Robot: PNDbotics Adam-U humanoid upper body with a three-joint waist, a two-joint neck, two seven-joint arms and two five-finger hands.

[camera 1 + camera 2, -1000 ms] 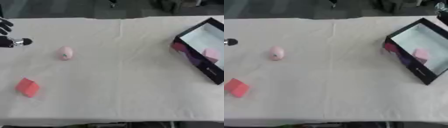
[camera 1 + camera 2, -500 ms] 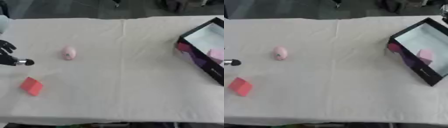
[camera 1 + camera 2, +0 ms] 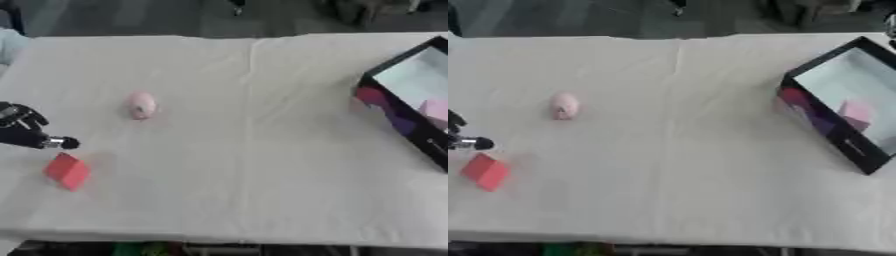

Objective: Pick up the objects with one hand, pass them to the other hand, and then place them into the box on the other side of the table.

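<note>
A red block (image 3: pixel 67 171) lies on the white table near the left front. Just above it, at the left edge, my left hand (image 3: pixel 24 131) hovers with its fingers spread and a black-tipped finger pointing right; it holds nothing. A small pink rounded object (image 3: pixel 142 104) rests further back on the cloth. At the right edge stands a black box (image 3: pixel 826 114) with a white inside, tilted toward me, with a pink piece (image 3: pixel 855 110) in it. My right hand just shows at the top right corner of the right eye view.
The white cloth (image 3: pixel 254 150) covers the whole table, with a crease running down its middle. Dark floor and furniture legs lie beyond the far edge. The table's front edge runs along the bottom of both views.
My left hand has come down along the left edge from beside the pink object toward the red block. The camera has shifted a little, moving the whole scene.
</note>
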